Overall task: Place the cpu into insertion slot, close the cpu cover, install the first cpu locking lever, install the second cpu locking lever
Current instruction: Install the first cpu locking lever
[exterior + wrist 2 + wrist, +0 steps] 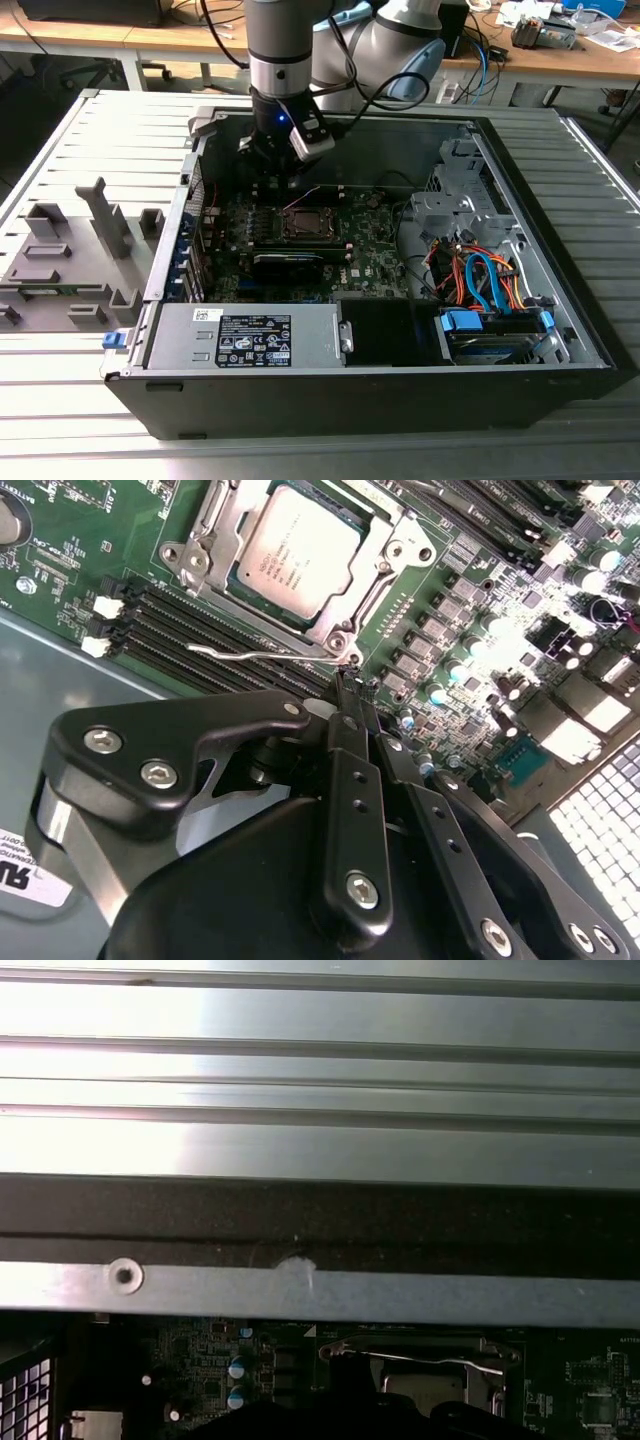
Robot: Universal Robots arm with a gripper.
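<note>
The cpu (300,550), a silver-grey square, lies in the insertion slot (305,222) on the green board. The cpu cover (397,552), a metal frame, lies flat around it. A thin wire locking lever (250,652) runs along one side of the socket, and it appears again as a bright wire (420,1358) in the first wrist view. My gripper (347,685) hangs just beside the socket with its black fingers (345,780) pressed together, nothing between them, and its tips right by the lever's end. In the exterior view the gripper (272,172) sits inside the case behind the socket.
Black memory slots (190,630) and rows of capacitors (440,692) flank the socket. The open case holds a power supply (245,335) at the front and a drive bay with cables (480,280) at the exterior view's right. The case's metal edge (320,1290) is close by. A grey fixture (70,260) stands outside.
</note>
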